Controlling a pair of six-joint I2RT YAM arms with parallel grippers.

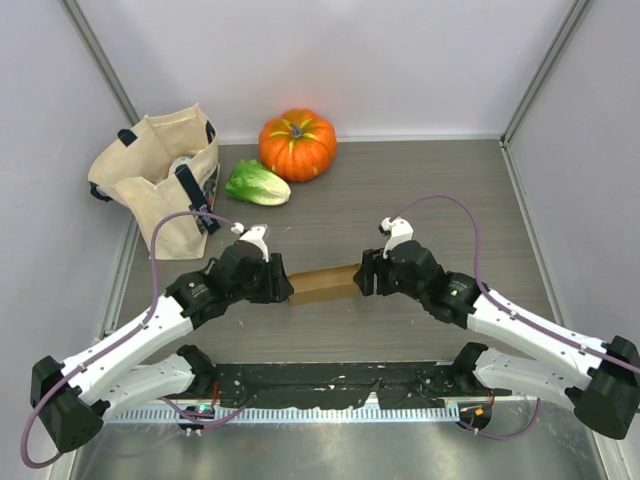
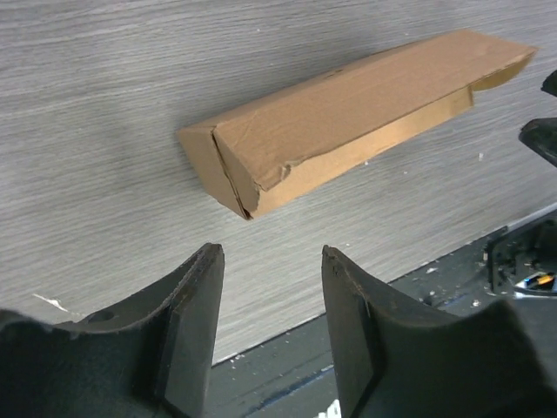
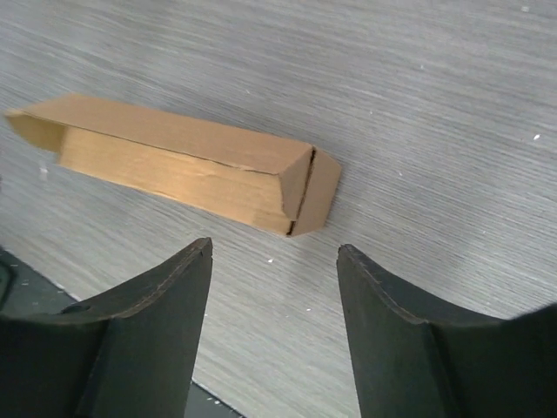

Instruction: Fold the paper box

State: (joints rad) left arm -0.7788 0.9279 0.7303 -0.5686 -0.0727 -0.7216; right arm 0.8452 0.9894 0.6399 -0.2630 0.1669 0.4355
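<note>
The paper box [image 1: 322,283] is a tan-brown cardboard piece folded into a long narrow shape, lying on the grey table between the two arms. In the left wrist view the box [image 2: 348,117] lies just beyond my open left gripper [image 2: 271,252], its near end creased. In the right wrist view the box [image 3: 183,161] lies just beyond my open right gripper [image 3: 274,248], its end flap slightly ajar. In the top view the left gripper [image 1: 285,285] is at the box's left end and the right gripper [image 1: 360,277] at its right end. Neither touches it.
An orange pumpkin [image 1: 297,143] and a green lettuce [image 1: 257,184] sit at the back. A beige canvas tote bag [image 1: 160,180] stands at the back left. A black strip [image 1: 330,380] runs along the table's near edge by the arm bases.
</note>
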